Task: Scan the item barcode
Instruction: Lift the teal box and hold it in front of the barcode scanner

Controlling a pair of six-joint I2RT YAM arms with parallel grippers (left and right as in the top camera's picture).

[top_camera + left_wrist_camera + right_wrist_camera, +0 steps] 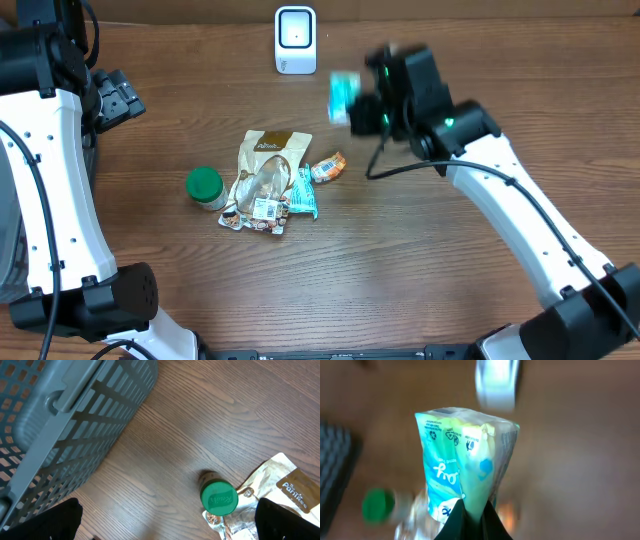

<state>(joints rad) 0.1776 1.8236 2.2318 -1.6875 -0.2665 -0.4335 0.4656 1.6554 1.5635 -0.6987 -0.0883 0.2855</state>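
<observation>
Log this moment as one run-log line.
right gripper: shut on teal packet, held up near white scanner | left gripper: open, empty, beside grey basket | on table: green-lidded jar, snack pouches

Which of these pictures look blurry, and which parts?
Right wrist view: only the teal packet is fairly sharp; green lid and white scanner behind are smears. Overhead view: blur around the right claw and packet, the rest crisp. Left wrist view: sharp throughout.
</observation>
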